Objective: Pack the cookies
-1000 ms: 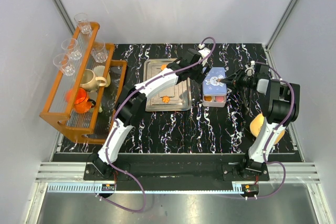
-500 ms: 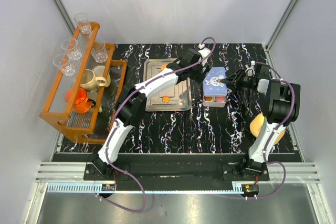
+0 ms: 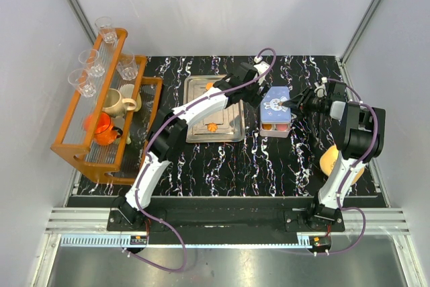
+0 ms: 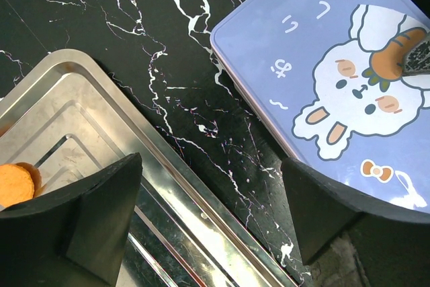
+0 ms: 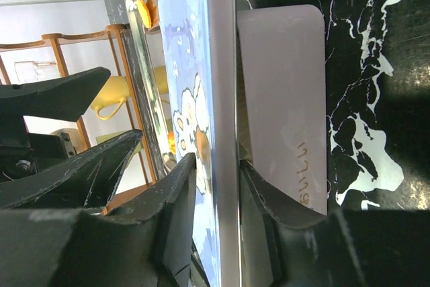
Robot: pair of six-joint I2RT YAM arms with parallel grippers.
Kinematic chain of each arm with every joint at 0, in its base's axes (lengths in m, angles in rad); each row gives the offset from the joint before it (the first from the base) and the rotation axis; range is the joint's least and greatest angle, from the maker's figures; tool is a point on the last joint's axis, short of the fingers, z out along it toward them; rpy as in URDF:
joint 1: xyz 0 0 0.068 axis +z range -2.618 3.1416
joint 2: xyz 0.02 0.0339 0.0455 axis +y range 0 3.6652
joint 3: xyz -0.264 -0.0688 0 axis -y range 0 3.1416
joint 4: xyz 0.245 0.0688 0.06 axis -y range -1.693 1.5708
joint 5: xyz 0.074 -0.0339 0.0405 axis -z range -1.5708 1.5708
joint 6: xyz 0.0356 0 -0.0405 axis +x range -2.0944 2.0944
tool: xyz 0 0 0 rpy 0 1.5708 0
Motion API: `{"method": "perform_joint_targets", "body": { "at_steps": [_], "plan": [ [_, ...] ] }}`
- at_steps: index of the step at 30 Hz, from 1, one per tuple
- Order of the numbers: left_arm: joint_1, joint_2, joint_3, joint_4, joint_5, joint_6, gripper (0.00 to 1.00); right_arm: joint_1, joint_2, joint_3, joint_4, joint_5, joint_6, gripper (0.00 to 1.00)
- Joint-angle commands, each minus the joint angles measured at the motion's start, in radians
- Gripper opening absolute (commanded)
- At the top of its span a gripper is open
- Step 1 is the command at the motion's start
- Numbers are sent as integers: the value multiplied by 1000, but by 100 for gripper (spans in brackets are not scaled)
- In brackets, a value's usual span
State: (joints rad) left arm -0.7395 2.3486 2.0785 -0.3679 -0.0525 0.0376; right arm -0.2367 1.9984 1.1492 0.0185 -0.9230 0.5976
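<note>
A blue lid with a rabbit picture is held tilted over the open cookie tin. Pink and orange cookies show in the tin's near end. My right gripper is opening around the lid's right edge, one finger on each face. My left gripper is open and empty, hovering above the gap between the steel tray and the lid. A round orange cookie and a flower-shaped one lie on the tray. The round one shows in the left wrist view.
A wooden rack with glasses, a cream mug and an orange cup stands at the left. A large yellow-orange lump lies behind my right arm at the right. The table is black marble.
</note>
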Motion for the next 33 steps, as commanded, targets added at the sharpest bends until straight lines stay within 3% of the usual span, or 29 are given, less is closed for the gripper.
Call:
{"method": "perform_joint_targets", "body": {
  "at_steps": [1, 33],
  "plan": [
    [-4, -26, -5, 40, -7, 13, 88, -12, -53, -6, -41, 39, -44, 41],
    [-4, -38, -26, 43, -3, 18, 88, -18, -116, 15, -126, 90, -133, 43]
  ]
}}
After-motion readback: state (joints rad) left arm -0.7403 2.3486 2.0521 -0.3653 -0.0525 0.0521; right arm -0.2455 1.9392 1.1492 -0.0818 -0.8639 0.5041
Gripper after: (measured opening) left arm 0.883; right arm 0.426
